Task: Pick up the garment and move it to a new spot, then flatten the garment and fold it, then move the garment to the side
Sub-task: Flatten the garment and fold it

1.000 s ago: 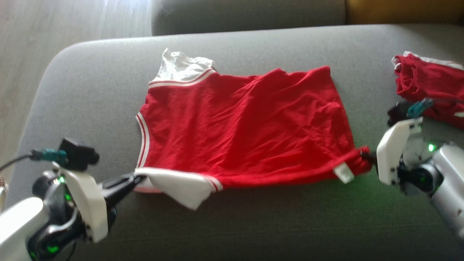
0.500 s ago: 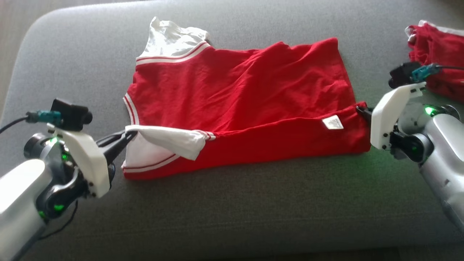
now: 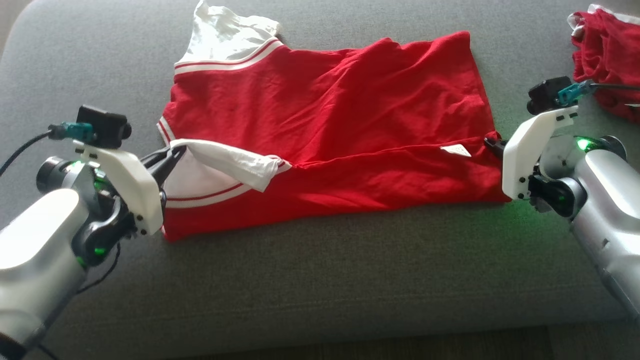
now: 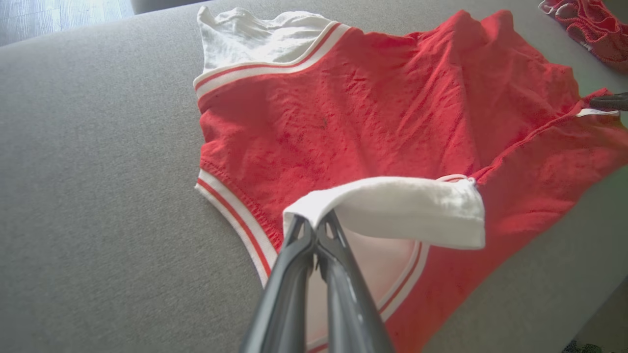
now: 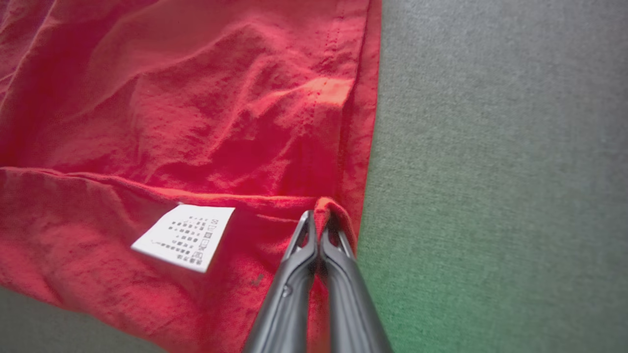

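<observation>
Head view: red garment (image 3: 340, 115) on grey cushion (image 3: 320, 280).
Left gripper (image 3: 175, 150) pinches the white sleeve (image 3: 235, 162) between its fingers; right gripper (image 3: 491, 143) pinches the hem corner (image 5: 343, 215).

Head view: left arm (image 3: 37, 245) enters at lower left, pale forearm angled up and right. The left claw (image 3: 176, 150) sits at left-centre, fingers pressed together, pinching a white edge of the garment (image 3: 350, 115). The right arm (image 3: 607, 200) enters at lower right, angled up and left. The right claw (image 3: 492, 144) sits at right-centre, tips closed on the garment's red corner. Green lights (image 3: 581, 145) glow at both wrists.
</observation>
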Controlling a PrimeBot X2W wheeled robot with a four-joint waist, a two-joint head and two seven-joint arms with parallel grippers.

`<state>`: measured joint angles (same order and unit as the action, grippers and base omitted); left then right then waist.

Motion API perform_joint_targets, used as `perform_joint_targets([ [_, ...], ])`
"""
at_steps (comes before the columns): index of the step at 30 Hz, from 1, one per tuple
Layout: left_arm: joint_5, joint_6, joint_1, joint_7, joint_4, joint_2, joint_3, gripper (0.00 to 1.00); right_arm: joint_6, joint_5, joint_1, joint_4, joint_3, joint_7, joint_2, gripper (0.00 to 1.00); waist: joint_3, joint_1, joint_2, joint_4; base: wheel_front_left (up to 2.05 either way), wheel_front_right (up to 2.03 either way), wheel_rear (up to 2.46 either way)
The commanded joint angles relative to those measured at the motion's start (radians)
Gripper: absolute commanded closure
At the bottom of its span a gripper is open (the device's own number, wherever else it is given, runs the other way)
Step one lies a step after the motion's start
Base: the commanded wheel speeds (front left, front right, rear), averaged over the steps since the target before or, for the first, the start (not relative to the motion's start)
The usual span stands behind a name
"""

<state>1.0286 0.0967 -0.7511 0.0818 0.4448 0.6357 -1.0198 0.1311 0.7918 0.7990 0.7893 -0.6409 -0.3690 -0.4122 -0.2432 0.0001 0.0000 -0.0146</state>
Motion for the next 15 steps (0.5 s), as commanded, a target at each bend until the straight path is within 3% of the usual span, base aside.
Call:
perform_joint_targets([
  [1,-0.013,-0.002,-0.068,-0.011,-0.001,0.031,0.050,1.00,0.000,0.002,0.036,-0.019,-0.006,0.011,0.004,1.00,-0.003,-0.0001,0.0000,0.004,0.00,0.00,0.00],
  [3,-0.019,-0.017,-0.079,-0.017,0.035,0.016,0.052,1.00,0.000,0.008,0.043,-0.011,-0.009,0.014,0.009,1.00,-0.007,-0.0001,0.0000,0.008,0.00,0.00,0.00],
  [4,-0.017,-0.032,-0.084,-0.023,0.055,0.008,0.059,0.65,0.000,0.010,0.046,-0.005,-0.009,0.017,0.013,1.00,-0.008,-0.0001,0.0000,0.011,0.00,0.00,0.00],
  [5,-0.016,-0.050,-0.089,-0.030,0.076,-0.001,0.067,0.25,0.000,0.011,0.052,0.001,-0.004,0.028,0.015,0.93,-0.010,-0.0001,0.0000,0.013,0.00,0.00,0.00],
  [6,-0.016,-0.070,-0.094,-0.036,0.098,-0.009,0.074,0.00,0.000,0.014,0.056,0.010,0.005,0.040,0.021,0.11,-0.011,-0.0001,0.0000,0.014,0.00,0.00,0.00],
  [7,-0.016,-0.087,-0.098,-0.041,0.117,-0.018,0.078,0.00,0.000,0.017,0.060,0.019,0.011,0.050,0.027,0.00,-0.012,-0.0001,0.0000,0.015,0.00,0.00,0.00],
  [15,-0.005,-0.125,-0.105,-0.134,0.174,-0.056,0.120,0.00,0.000,0.012,0.071,0.078,0.042,0.126,0.029,0.00,0.015,-0.0001,0.0000,0.009,0.00,0.00,0.00],
])
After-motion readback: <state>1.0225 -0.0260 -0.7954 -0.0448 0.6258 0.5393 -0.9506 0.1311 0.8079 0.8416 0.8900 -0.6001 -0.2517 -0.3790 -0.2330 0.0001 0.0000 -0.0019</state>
